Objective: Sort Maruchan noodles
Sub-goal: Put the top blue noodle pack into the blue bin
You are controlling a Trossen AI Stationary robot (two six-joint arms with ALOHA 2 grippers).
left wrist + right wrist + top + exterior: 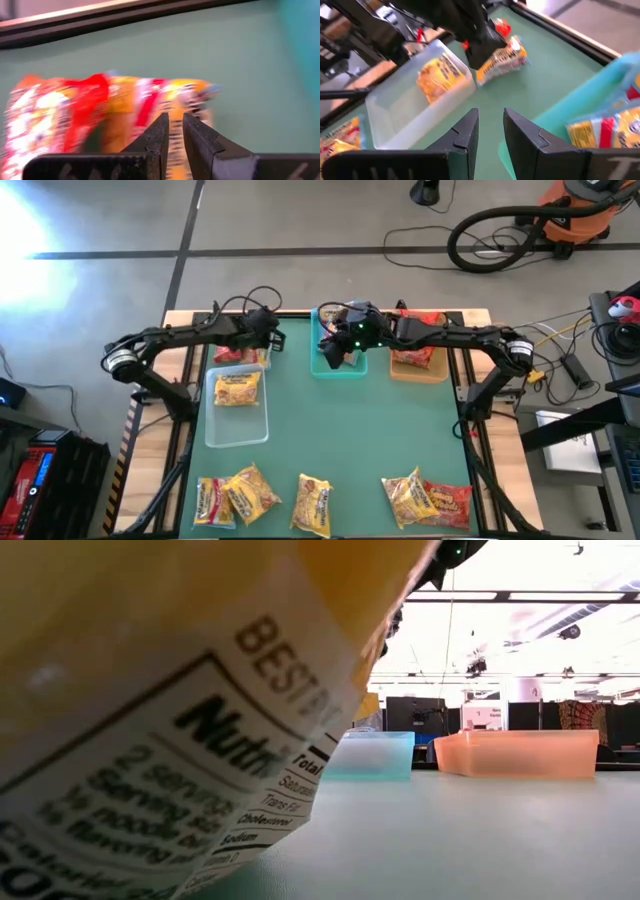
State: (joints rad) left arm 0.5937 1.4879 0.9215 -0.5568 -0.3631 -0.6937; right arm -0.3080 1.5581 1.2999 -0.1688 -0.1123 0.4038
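Centrally, bare green mat [360,430] between packet rows.

We read "BEST", "Nutri", "2 servings", "Total", "Saturated", "Trans", "Cholesterol" and "Sodium" on the back panel of a noodle packet [150,720] pressed close to the low camera; its place relative to either pincer cannot be told.

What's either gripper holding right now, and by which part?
Nothing. Left gripper is shut and empty above a noodle packet; right gripper is empty beside the teal tray.
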